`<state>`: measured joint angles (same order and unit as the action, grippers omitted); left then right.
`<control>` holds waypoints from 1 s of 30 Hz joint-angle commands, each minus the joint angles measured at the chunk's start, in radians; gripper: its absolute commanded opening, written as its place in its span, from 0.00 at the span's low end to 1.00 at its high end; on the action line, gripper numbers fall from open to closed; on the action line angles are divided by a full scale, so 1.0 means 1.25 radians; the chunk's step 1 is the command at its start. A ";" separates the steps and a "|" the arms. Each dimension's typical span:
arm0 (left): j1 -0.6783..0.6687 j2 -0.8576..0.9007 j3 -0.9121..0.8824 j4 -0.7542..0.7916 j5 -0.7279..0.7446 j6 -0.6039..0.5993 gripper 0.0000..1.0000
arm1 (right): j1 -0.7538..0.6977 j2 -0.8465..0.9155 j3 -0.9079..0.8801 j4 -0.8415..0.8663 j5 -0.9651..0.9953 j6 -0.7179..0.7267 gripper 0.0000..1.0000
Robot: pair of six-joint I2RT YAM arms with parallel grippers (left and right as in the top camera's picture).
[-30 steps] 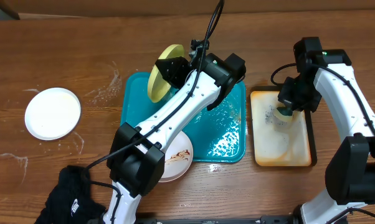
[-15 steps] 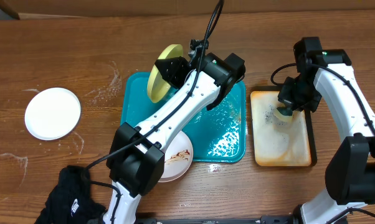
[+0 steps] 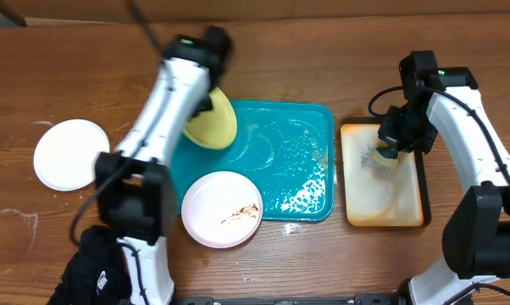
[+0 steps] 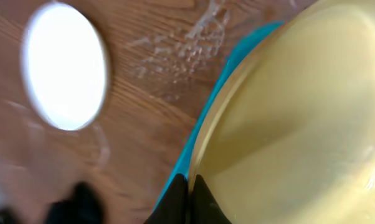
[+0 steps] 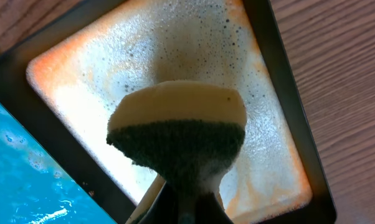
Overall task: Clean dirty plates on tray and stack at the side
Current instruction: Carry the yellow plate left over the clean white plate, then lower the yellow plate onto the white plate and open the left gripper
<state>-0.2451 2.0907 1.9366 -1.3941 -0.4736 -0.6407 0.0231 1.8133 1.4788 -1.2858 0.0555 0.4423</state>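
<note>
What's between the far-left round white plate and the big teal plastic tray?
Nothing but wet-streaked wooden table, shown in the left wrist view; overhead, the left arm crosses above that stretch.

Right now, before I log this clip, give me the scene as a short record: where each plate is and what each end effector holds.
yellow-green plate: tilted, gripped at its rim by the left end effector, over the far-left corner of the teal tray
smeared white plate: flat, overlapping the tray's near-left edge
clean-looking white plate: on the table, left of the tray
right end effector: holds a sponge over the foamy cream tray
</note>
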 commanded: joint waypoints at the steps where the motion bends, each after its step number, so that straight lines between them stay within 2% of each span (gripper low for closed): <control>1: 0.101 -0.113 0.009 0.040 0.224 0.046 0.05 | 0.001 -0.004 -0.002 -0.002 0.001 -0.004 0.04; 7: 0.298 -0.167 0.004 0.040 0.321 0.092 0.05 | 0.001 -0.004 -0.002 -0.006 -0.014 -0.004 0.04; 11: 0.389 -0.176 -0.066 0.062 0.375 0.113 0.04 | 0.001 -0.004 -0.002 -0.005 -0.023 -0.004 0.04; 16: 0.477 -0.215 -0.207 0.159 0.423 0.136 0.05 | 0.001 -0.004 -0.002 -0.013 -0.023 -0.005 0.04; 24: 0.630 -0.337 -0.499 0.395 0.526 0.160 0.04 | 0.001 -0.004 -0.002 -0.023 -0.023 -0.020 0.04; 30: 0.751 -0.376 -0.573 0.449 0.548 0.160 0.04 | 0.001 -0.004 -0.002 -0.023 -0.027 -0.020 0.04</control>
<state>0.6365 1.6569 1.2476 -0.8448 0.1623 -0.4641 0.0231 1.8133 1.4788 -1.3174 0.0292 0.4248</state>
